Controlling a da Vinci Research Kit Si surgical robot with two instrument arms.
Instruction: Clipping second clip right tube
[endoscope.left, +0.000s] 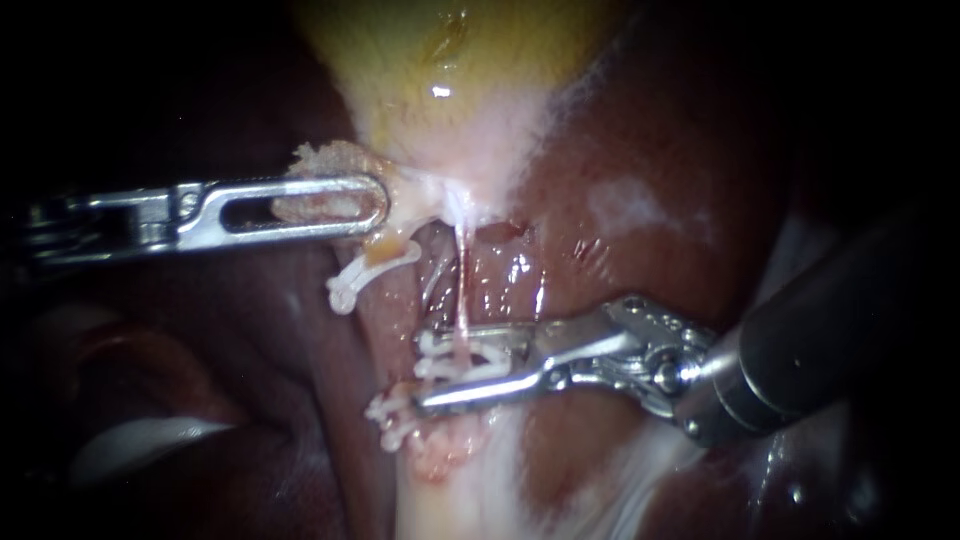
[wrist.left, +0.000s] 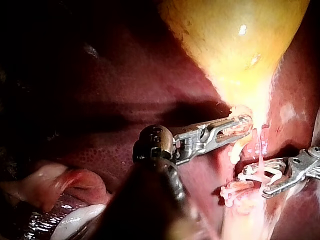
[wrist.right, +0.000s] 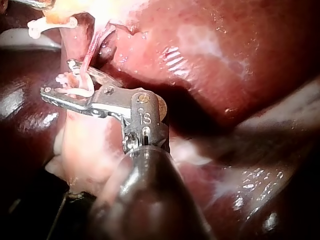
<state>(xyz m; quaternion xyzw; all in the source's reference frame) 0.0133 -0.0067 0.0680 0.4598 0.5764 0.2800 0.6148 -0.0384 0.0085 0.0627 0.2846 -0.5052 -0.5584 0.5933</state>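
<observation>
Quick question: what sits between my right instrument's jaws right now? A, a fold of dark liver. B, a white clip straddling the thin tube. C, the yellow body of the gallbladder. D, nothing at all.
B: in the endoscope view the right instrument has a white clip between its jaws, and the thin tube runs down into that clip.

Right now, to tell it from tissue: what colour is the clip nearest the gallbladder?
White clip; endoscope view shows it best.
</observation>
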